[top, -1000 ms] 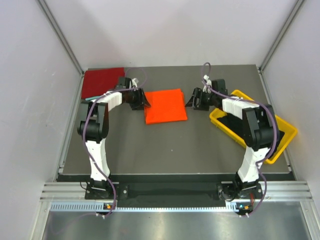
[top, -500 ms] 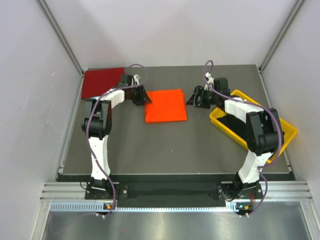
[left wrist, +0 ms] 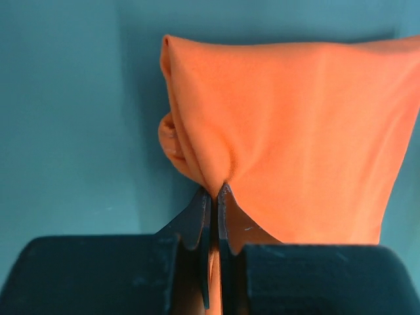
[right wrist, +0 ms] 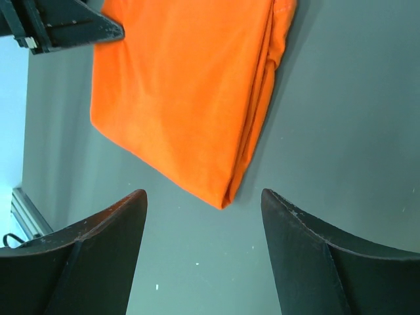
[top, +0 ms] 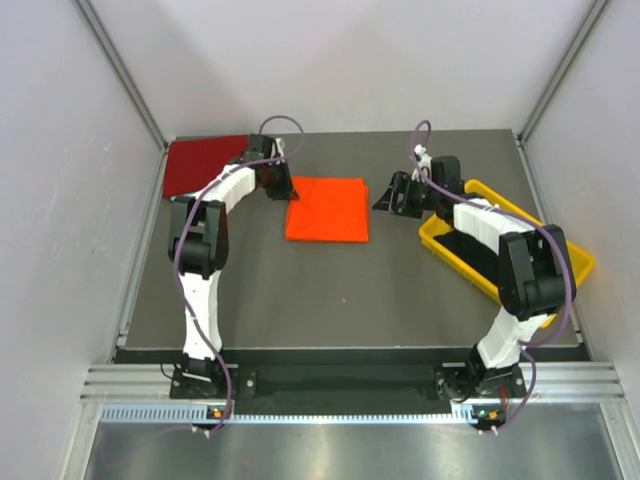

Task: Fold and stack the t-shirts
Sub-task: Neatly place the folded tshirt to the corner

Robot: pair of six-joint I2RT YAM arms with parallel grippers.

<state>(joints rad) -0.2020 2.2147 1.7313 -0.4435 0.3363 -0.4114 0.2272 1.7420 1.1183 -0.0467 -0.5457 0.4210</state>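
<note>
A folded bright orange t-shirt [top: 327,209] lies flat on the dark table, back centre. My left gripper [top: 289,190] is at its far-left corner. In the left wrist view the gripper [left wrist: 215,190] is shut on a pinch of the orange t-shirt [left wrist: 295,131], and the cloth bunches at the tips. My right gripper [top: 386,197] stands open just right of the shirt. In the right wrist view the gripper [right wrist: 203,193] frames a corner of the orange t-shirt [right wrist: 184,85] without touching it. A dark red t-shirt [top: 200,162] lies flat in the back-left corner.
A yellow plastic bin [top: 565,285] sits at the right edge behind my right arm, with something dark inside. The left gripper's black finger [right wrist: 65,26] shows at the top left of the right wrist view. Grey walls close in the table's back and sides.
My left gripper has closed onto the orange t-shirt's corner and drawn back towards the far left. The shirt has shifted slightly left. The right gripper stays open.
</note>
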